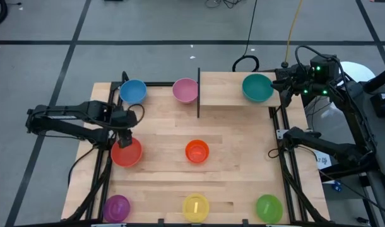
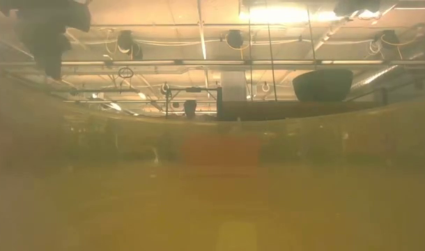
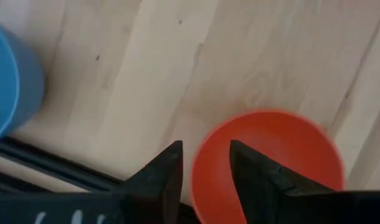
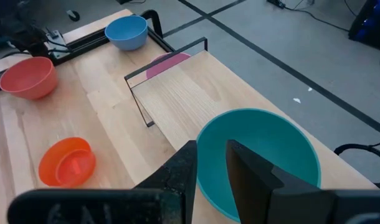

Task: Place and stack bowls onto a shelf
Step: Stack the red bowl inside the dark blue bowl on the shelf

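Observation:
The red bowl [image 1: 126, 153] stands on the tabletop at the left. My left gripper [image 3: 205, 155] points down at the bowl's near-arm rim [image 3: 196, 165], open, with one finger outside and one over the inside; a gap shows on each side. The shelf [image 1: 221, 94], a raised light-wood board with a black bar, stands at the table's far side. The teal bowl [image 1: 257, 87] is upright at the shelf's right end, with my right gripper [image 4: 209, 152] part open above it. I cannot tell whether its base rests on the shelf. My right gripper is empty above the teal bowl, on the side toward the table's right edge. Both fingers are above the bowl, clear of it. The fingers come slanting down from the right. The bowl sits upright over the shelf [image 2: 322, 85].
A pink bowl [image 1: 183, 90] sits by the shelf's black bar and a blue bowl [image 1: 133, 91] at the far left. An orange bowl [image 1: 197, 151] stands mid-table. Purple [image 1: 117, 207], yellow [image 1: 195, 207] and green [image 1: 268, 207] bowls line the near edge. Black frame rails run along both sides.

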Controlling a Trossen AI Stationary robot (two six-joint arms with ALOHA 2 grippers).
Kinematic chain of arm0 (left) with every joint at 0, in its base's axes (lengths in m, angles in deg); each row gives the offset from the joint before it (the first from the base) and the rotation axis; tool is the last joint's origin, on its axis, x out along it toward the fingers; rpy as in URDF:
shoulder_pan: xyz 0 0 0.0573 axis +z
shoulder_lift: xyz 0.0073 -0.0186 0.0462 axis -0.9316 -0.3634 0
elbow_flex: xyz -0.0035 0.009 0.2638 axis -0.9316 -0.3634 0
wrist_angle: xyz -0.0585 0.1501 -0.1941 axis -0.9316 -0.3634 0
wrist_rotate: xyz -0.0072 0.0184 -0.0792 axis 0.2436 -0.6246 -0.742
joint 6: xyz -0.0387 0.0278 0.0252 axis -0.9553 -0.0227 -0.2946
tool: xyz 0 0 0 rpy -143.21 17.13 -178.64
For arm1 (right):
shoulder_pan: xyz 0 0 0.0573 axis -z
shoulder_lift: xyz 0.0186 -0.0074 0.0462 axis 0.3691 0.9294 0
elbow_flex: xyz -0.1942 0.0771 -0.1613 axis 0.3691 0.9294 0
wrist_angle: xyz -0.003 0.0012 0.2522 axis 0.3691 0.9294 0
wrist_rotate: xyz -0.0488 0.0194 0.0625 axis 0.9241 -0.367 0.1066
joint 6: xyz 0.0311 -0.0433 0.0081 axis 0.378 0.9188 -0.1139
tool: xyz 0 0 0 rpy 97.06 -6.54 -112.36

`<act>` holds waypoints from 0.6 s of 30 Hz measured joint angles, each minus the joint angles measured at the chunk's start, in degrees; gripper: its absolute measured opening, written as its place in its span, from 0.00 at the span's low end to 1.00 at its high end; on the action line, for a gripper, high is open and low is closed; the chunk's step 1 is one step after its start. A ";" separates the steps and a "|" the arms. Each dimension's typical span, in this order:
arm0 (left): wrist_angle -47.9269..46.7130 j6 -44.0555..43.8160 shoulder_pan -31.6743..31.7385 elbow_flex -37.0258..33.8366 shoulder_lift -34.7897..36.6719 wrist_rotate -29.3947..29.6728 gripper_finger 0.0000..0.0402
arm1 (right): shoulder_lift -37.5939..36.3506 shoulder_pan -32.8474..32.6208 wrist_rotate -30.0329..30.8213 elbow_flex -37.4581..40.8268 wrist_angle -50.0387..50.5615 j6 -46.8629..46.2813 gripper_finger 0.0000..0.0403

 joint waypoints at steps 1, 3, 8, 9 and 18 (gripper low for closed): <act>0.10 1.17 -0.01 -0.11 -0.45 -0.40 0.34 | 0.00 0.00 -0.01 0.00 0.00 0.00 0.20; 0.44 2.68 -0.02 -1.19 -0.89 -1.43 0.34 | 0.00 0.00 -0.02 0.00 0.00 0.00 0.20; 3.11 4.40 -0.02 -6.58 -1.22 -1.67 0.34 | 0.00 0.00 -0.02 0.00 0.00 0.01 0.20; 3.81 4.80 0.00 -7.72 -1.21 -1.68 0.34 | 0.00 0.00 -0.02 0.00 0.02 0.05 0.20; 9.05 5.11 -0.01 -16.09 -1.21 -6.19 0.34 | 0.00 0.00 -0.02 0.00 0.04 0.70 0.20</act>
